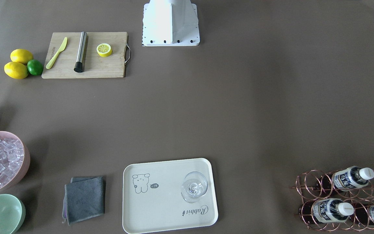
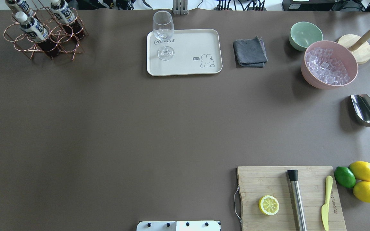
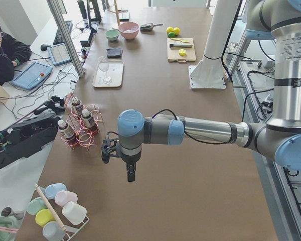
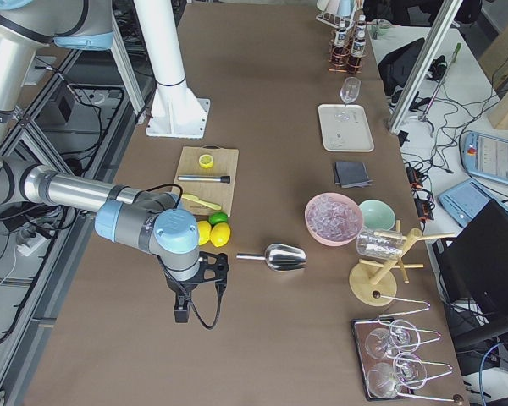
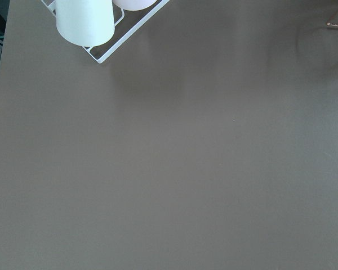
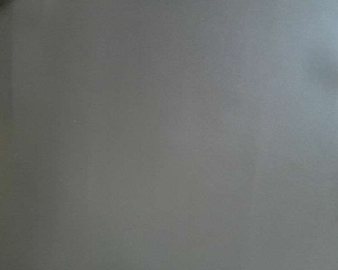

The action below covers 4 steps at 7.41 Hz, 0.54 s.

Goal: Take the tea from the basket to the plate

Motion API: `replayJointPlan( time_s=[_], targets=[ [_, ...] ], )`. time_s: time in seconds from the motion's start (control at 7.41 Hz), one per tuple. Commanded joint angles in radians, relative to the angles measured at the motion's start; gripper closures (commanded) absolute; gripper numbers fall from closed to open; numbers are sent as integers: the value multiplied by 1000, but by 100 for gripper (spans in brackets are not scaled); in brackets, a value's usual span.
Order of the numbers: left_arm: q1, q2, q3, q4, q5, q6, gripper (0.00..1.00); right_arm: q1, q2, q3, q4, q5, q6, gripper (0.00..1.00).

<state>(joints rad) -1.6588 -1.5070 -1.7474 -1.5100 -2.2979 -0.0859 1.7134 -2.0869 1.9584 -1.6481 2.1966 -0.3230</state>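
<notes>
— Where is the tea [image 2: 32,27]?

— All three bottles stand in the basket [image 2: 59,35], white caps up, at the far left corner of the table in the overhead view. One is in the row nearer the robot and two are in the row behind it.

— And the plate [image 2: 188,41]?

— Well apart from the basket, along the same far edge. A wine glass [image 2: 163,35] stands upright on its left end. A folded grey cloth [image 2: 250,53] lies near it on the right.

— The arms?

— The left gripper [image 3: 131,175] hangs over bare table near the basket. The right gripper [image 4: 182,313] hangs over the other end of the table, near the lemons [image 4: 217,238].

— Open or closed?

— I cannot tell for either. They show only in the side views, small and edge-on, and the wrist cameras look at brown tabletop. Neither seems to carry anything, though I wouldn't swear to it.
</notes>
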Motion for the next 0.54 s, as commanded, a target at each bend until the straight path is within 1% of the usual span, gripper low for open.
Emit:
replayJointPlan(
  time_s=[0.0,0.13,0.27,0.4],
  targets=[
    [1,-5,9,2,5,2,2,2,2,11,-7,8,2,1],
    [2,-12,23,-1,6,2,2,-3,5,40,-71,8,4,1],
    [4,-30,25,4,14,2,2,18,4,119,-166,14,2,1],
    [5,-33,23,4,14,0,2,18,2,138,-174,14,1,1]
  ],
)
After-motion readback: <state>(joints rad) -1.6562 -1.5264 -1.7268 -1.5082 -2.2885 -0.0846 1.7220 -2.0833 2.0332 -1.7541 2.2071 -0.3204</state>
